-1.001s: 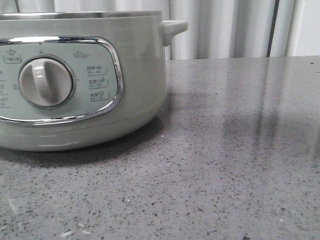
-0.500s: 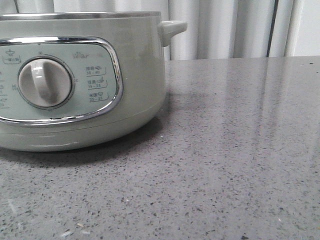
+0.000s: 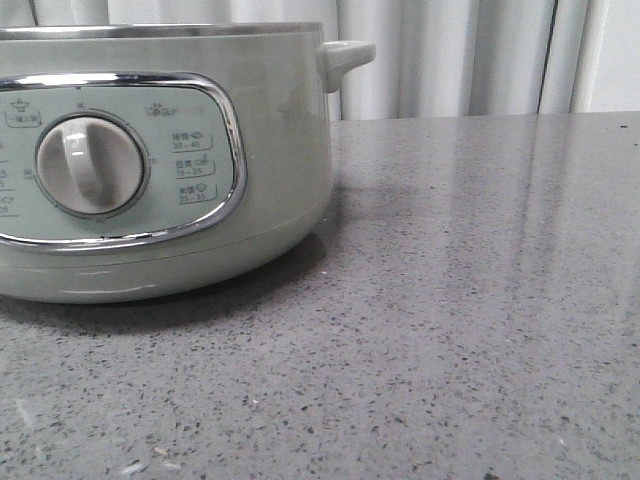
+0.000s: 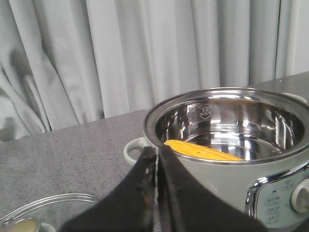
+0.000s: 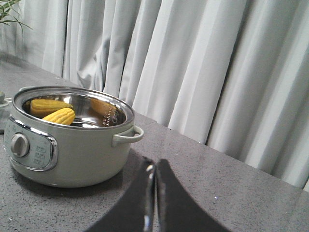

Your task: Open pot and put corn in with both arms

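Note:
The pale green pot stands at the left of the front view, its dial facing me. It is open, with no lid on its steel rim. The yellow corn lies inside on the steel bottom, also showing as corn in the right wrist view; a second yellow shape beside it may be a reflection. My left gripper is shut and empty, raised near the pot's side handle. My right gripper is shut and empty, off the pot's other handle. Neither gripper shows in the front view.
A glass lid lies on the grey speckled table beside the pot, below my left gripper. Grey curtains hang behind the table. A plant's leaves show at the far corner.
A dark shadow on the tabletop at the right of the front view has faded away. The pot has stayed in place.

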You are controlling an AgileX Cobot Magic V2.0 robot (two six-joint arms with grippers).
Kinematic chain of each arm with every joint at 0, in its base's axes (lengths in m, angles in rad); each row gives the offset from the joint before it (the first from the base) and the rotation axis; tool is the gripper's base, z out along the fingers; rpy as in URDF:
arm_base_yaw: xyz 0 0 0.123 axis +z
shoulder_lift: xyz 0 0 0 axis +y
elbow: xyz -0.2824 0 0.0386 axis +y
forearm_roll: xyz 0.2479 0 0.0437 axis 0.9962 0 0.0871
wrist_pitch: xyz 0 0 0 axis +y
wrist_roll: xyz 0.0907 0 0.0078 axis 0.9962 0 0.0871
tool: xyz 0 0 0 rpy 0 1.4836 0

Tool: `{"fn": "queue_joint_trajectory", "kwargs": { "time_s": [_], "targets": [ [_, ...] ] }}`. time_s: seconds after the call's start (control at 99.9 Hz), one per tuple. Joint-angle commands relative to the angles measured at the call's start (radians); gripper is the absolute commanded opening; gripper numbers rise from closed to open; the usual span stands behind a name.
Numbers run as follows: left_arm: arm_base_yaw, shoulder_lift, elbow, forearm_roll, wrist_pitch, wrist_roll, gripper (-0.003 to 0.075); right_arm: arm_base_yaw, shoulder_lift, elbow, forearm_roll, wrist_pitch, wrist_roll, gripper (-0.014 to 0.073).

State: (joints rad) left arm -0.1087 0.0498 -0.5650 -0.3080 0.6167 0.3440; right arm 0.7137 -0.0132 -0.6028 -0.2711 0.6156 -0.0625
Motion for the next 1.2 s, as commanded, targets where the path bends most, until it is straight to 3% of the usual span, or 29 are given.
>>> {"fn": "queue_joint_trajectory", "kwargs": {
  "time_s": [0.0,0.5,0.821,1.191],
  "targets": [
    [-0.009,0.014,-0.024,-0.025,-0.068,-0.005,-0.002,-0.003,0.005,-0.019,-0.024,-0.073,-0.008,-0.005],
    [-0.009,0.014,0.019,-0.027,-0.081,-0.005,-0.002,-0.003,0.005,-0.019,-0.024,-0.073,-0.008,-0.005],
    [-0.004,0.005,0.396,0.058,-0.486,-0.012,-0.002,-0.003,0.005,-0.019,-0.024,-0.073,-0.008,-0.005],
    [-0.004,0.005,0.589,0.067,-0.466,-0.171,-0.002,-0.003,0.005,-0.019,-0.024,-0.073,-0.008,-0.005]
  ]
}}
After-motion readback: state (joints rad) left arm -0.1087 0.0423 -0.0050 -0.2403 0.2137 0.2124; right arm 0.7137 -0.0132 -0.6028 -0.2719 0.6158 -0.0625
